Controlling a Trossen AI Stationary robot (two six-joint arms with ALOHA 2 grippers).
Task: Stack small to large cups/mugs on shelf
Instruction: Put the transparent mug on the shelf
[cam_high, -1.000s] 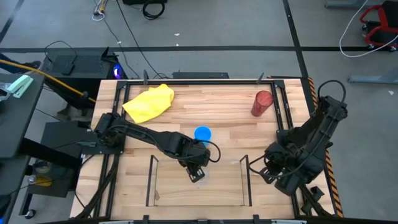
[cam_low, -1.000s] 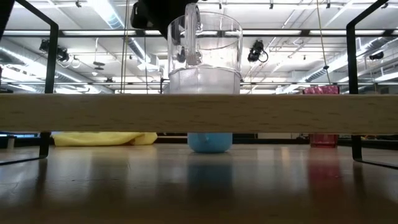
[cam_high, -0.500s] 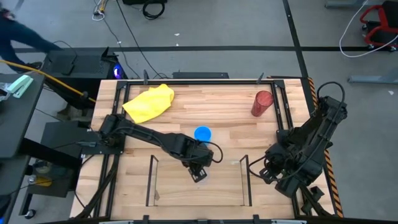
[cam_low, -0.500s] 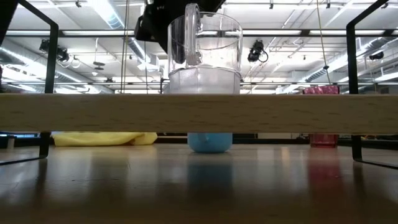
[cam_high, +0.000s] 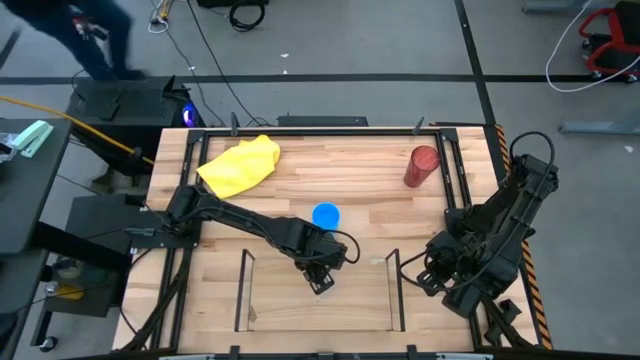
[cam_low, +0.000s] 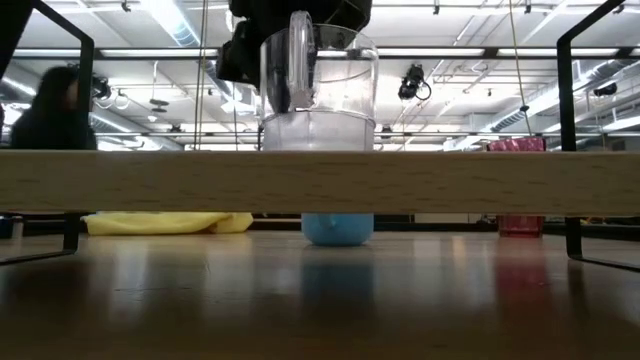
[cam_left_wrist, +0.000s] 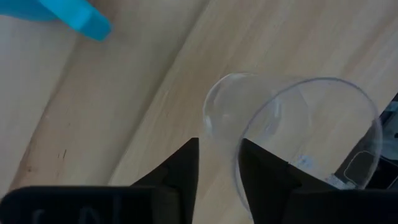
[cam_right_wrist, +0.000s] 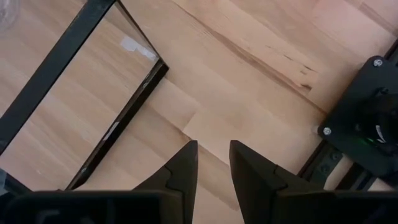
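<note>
The tiny clear cup (cam_low: 318, 95) stands upright on the shelf's wood plank (cam_low: 120, 182), and my left gripper (cam_high: 321, 279) is closing on its rim from above. The cup also shows in the left wrist view (cam_left_wrist: 298, 124). The blue mug (cam_high: 326, 215) stands on the table just beyond the shelf (cam_high: 246, 290); in the low view it shows under the plank (cam_low: 337, 229). The dark red tumbler (cam_high: 421, 165) stands at the far right. My right gripper (cam_right_wrist: 212, 163) waits part open and empty by the shelf's right uprights (cam_high: 397, 285). My left gripper is closing on the clear cup's wall at the rim (cam_left_wrist: 214, 134), one finger (cam_left_wrist: 264, 177) inside the cup and the other (cam_left_wrist: 183, 171) outside. The fingers come from above, pointing down. The cup stays upright, its base at the plank's top (cam_low: 318, 148).
A yellow cloth (cam_high: 240, 165) lies at the table's far left. Black frame rails (cam_high: 468, 190) run along the table's sides. A person (cam_low: 45, 110) shows in the room beyond the table's left.
My left gripper has shifted the clear cup a little toward the table's left along the plank; the cup stays upright. A person has come into view beyond the table's left.
</note>
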